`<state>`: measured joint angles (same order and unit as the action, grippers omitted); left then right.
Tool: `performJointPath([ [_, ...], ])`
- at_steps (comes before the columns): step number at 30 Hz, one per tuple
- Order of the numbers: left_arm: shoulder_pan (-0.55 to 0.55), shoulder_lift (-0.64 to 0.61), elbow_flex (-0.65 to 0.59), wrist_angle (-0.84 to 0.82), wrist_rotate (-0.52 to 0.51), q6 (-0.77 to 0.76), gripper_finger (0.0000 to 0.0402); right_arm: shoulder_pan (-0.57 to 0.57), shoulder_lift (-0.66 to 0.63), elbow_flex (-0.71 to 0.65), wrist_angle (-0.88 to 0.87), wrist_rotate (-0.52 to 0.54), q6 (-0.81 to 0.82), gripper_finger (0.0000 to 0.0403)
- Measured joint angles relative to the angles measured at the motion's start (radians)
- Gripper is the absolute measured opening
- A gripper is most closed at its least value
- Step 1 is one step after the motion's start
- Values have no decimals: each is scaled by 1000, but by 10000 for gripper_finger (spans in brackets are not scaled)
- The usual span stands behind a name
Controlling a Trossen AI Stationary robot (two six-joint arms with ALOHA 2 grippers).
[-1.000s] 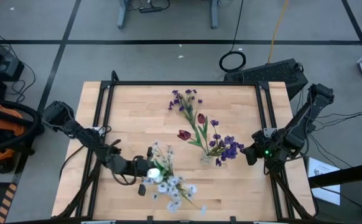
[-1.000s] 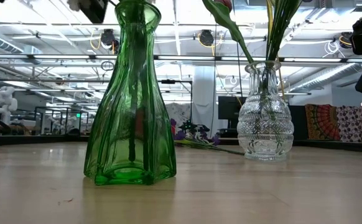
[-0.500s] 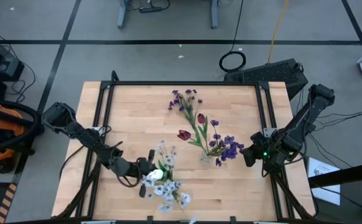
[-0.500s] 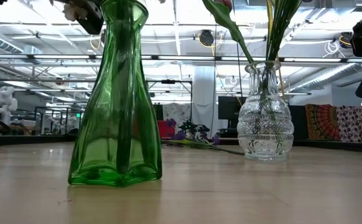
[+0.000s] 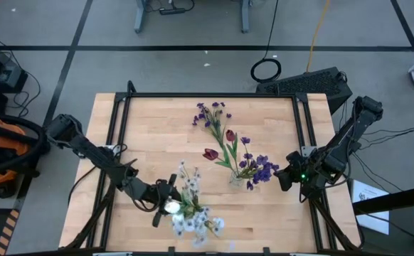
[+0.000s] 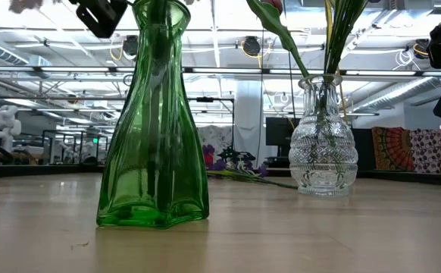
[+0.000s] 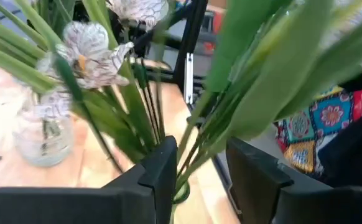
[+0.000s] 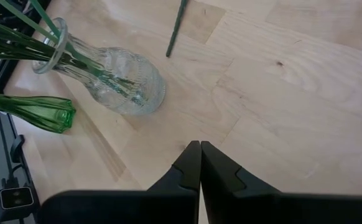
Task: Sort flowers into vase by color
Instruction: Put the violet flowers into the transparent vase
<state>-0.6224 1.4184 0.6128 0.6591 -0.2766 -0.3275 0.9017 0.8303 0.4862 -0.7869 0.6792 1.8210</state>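
While the right hand [image 5: 279, 175] waits pinched shut and empty at the frame's right, the left hand [image 5: 166, 201] reaches in low from the left, fingers parted around the stems of white flowers [image 5: 193, 213] standing in the ribbed green glass vase [image 6: 154, 129]. The knobbly clear vase [image 5: 237, 178] at mid-worktop [image 5: 150, 128] holds purple flowers [image 5: 258, 169]; more lie loose above.

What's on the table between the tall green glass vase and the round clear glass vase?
Only bare wood in the low view between the green vase and clear vase; loose flowers lie farther back.
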Motion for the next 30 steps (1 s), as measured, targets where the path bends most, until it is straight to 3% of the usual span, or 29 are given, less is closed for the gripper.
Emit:
performJointPath([
  [14, 0, -459, 0, -630, -17, -5, 146, 0, 0, 0, 18, 0, 0, 0],
  [20, 0, -591, 0, -812, -147, -26, 145, 0, 0, 0, 40, 4, 0, 0],
  [24, 3, -628, 0, -967, -297, -172, 131, -12, 0, 0, 64, 125, 0, 0],
  [27, 19, -639, 0, -1124, -326, -315, 116, -37, 0, 0, 67, 254, 0, 0],
  [30, 41, -642, 0, -1263, -327, -459, 98, -77, 0, 0, 66, 305, -3, 0],
])
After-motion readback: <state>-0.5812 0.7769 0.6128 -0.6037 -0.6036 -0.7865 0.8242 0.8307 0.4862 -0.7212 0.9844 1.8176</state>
